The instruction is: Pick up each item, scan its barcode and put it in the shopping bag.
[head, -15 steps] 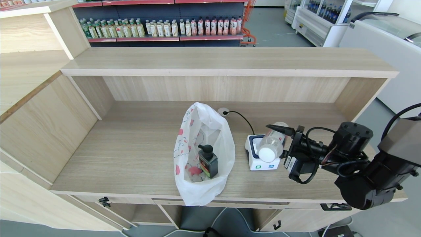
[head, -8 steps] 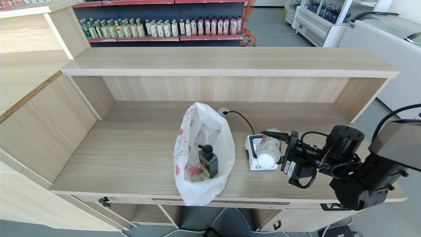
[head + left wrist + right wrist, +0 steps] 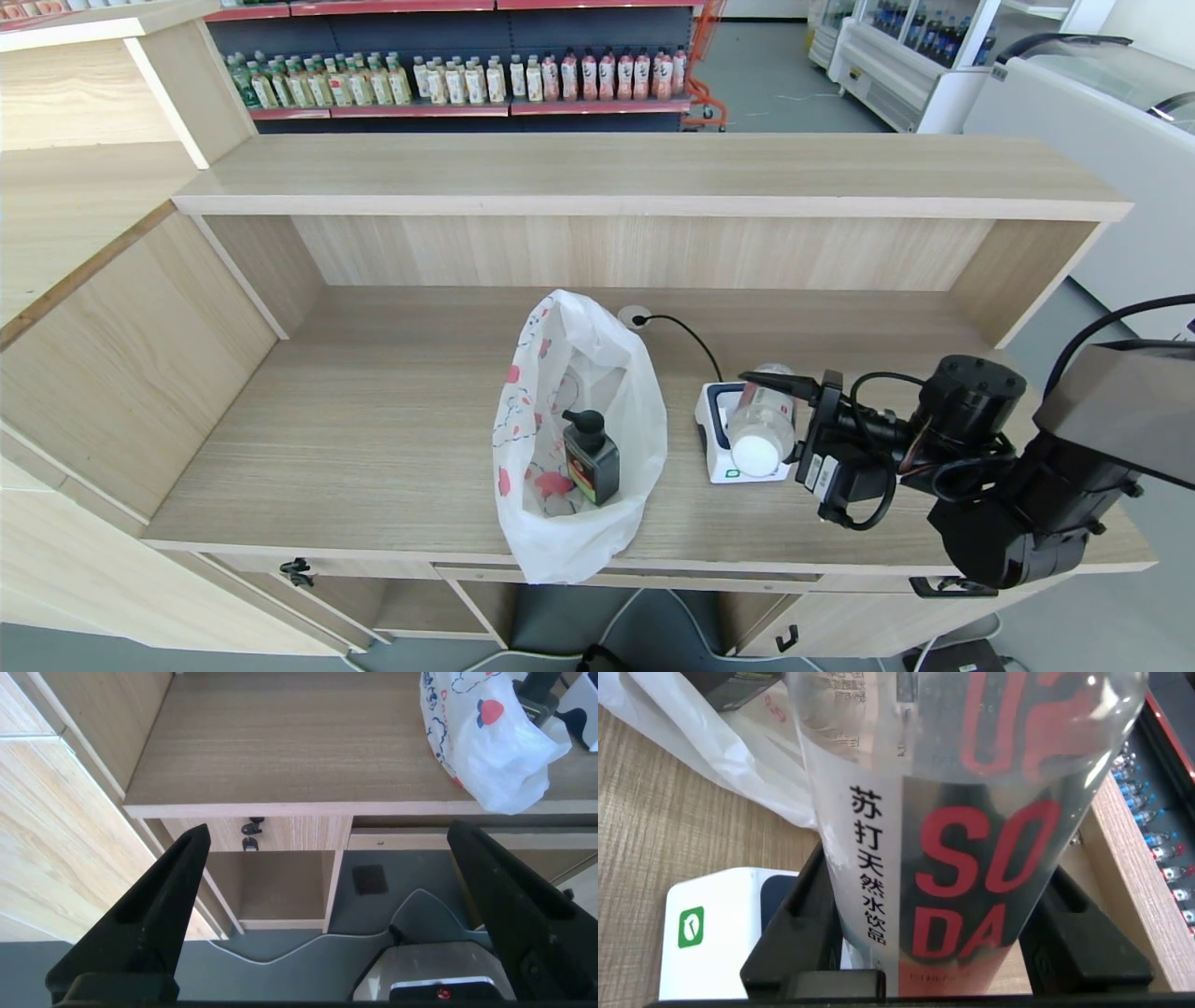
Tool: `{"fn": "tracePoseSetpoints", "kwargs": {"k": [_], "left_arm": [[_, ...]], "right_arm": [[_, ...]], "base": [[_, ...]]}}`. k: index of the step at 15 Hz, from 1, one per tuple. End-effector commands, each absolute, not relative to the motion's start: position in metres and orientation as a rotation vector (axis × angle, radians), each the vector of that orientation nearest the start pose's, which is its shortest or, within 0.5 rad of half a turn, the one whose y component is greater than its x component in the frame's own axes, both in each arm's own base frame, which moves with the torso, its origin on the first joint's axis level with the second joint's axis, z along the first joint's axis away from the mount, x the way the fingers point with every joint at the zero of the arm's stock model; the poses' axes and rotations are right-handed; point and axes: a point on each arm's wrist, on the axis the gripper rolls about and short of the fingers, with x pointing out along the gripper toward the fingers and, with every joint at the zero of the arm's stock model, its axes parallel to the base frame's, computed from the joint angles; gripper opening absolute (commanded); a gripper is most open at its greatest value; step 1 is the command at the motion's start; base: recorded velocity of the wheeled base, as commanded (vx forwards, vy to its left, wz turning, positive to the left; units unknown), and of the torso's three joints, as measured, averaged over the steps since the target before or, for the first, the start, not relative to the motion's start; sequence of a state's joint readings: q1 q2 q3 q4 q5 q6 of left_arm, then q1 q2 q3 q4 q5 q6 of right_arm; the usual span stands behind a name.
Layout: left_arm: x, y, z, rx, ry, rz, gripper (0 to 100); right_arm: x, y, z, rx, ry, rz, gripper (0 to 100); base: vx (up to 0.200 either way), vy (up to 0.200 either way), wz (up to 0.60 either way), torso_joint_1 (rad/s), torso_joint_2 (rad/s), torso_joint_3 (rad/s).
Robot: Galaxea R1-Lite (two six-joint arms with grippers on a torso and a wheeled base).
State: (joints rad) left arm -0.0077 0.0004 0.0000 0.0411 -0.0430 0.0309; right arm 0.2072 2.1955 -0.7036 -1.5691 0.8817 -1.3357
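Lowered toward white boxy scanner (image 3: 711,457): clear plastic bottle (image 3: 764,418), right jaws clamped round it; left jaws wide, empty.

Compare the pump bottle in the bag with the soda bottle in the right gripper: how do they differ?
The pump bottle is dark with a black pump head; the soda bottle is clear with a white cap. The pump bottle stands upright inside the shopping bag; the soda bottle lies sideways, clamped in the right gripper over the scanner. Both are labelled bottles.

Clear plastic bottle (image 3: 761,422), prob. matt wood counter (image 3: 373,439)
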Motion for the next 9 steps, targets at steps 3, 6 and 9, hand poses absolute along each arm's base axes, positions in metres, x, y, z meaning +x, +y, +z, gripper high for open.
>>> {"fn": "tracePoseSetpoints", "kwargs": {"k": [3,6,9], "left_arm": [[-0.0229,-0.0008,0.0712,0.030,0.041,-0.051,100],[-0.0229,-0.0008,0.0712,0.030,0.041,-0.051,100],[-0.0229,-0.0008,0.0712,0.030,0.041,-0.051,100]], "right_arm": [[0.3526,0.0918,0.0792,-1.209,-0.787,0.870,0],[0.3549,0.0935,0.0753,-1.189,-0.774,0.882,0],[0.3552,0.0941,0.0745,-1.188,-0.774,0.884,0]], "base": [[0.000,0.000,0.00,0.000,0.00,0.000],[0.000,0.000,0.00,0.000,0.00,0.000],[0.000,0.000,0.00,0.000,0.00,0.000]]}}
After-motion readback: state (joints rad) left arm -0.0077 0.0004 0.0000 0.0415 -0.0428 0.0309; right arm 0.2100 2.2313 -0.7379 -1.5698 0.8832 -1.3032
